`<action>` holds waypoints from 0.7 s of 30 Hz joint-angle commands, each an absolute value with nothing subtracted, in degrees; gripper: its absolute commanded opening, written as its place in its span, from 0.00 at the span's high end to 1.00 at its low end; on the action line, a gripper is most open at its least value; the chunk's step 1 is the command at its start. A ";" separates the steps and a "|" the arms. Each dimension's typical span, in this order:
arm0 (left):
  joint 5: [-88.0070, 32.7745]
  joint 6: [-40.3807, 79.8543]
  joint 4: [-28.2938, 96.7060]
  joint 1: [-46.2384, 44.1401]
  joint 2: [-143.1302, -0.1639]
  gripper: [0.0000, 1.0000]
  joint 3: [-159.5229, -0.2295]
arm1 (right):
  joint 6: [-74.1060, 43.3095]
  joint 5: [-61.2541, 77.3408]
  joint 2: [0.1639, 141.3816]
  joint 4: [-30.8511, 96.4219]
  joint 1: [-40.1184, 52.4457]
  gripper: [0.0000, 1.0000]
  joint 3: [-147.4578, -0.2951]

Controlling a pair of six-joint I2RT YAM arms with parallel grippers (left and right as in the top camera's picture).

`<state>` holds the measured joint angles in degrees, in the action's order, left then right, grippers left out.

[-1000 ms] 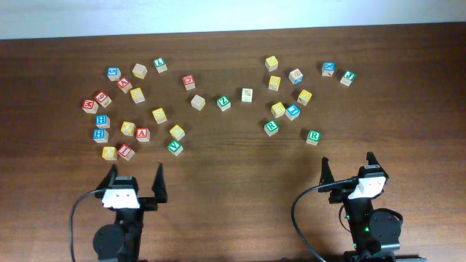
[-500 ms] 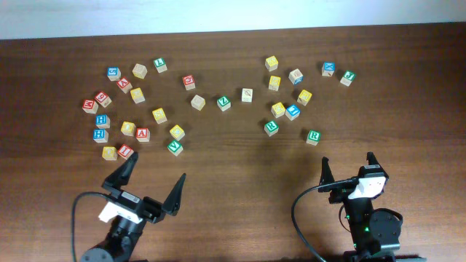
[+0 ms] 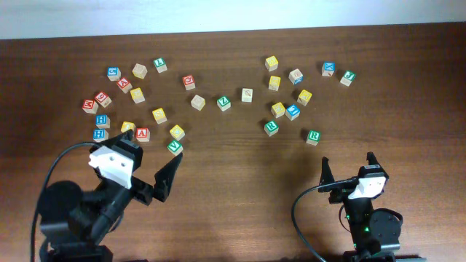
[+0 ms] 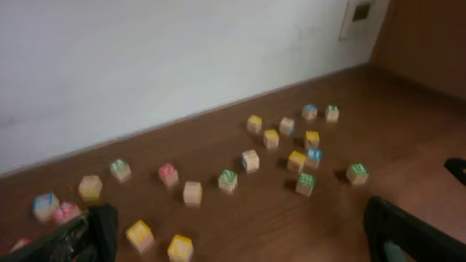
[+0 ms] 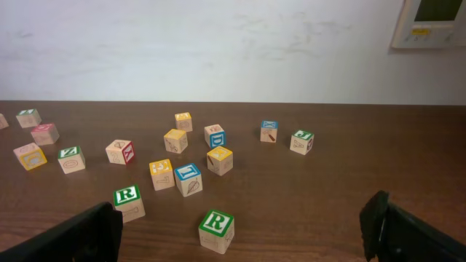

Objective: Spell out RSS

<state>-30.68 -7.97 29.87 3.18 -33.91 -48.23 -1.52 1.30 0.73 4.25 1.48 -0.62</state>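
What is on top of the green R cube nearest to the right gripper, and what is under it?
Nothing is on the green R cube; its top face with the R shows fully. It stands on the table; its bottom face is covered.

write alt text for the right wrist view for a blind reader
Wooden letter cubes lie scattered over a dark wooden table before a white wall; nearest the camera is a green R cube, with a second green R cube to its left. The right gripper is open and empty, its dark fingers at the bottom corners.
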 commanded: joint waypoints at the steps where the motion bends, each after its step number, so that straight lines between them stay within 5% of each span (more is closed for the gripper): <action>1: -24.34 -5.48 38.02 3.44 -38.98 0.01 -56.14 | -1.72 0.80 0.30 4.54 1.10 0.02 -0.32; 7: -28.14 -6.31 61.93 3.42 -55.46 0.01 -72.90 | -1.72 0.80 0.32 4.54 1.10 0.02 -0.32; 21: -18.26 0.93 76.62 3.38 -74.72 0.01 -83.85 | -1.72 0.80 0.32 4.54 1.10 0.02 -0.32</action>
<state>-22.11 -0.69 74.91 3.18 -71.61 -80.14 -1.52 1.30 0.73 4.25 1.48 -0.62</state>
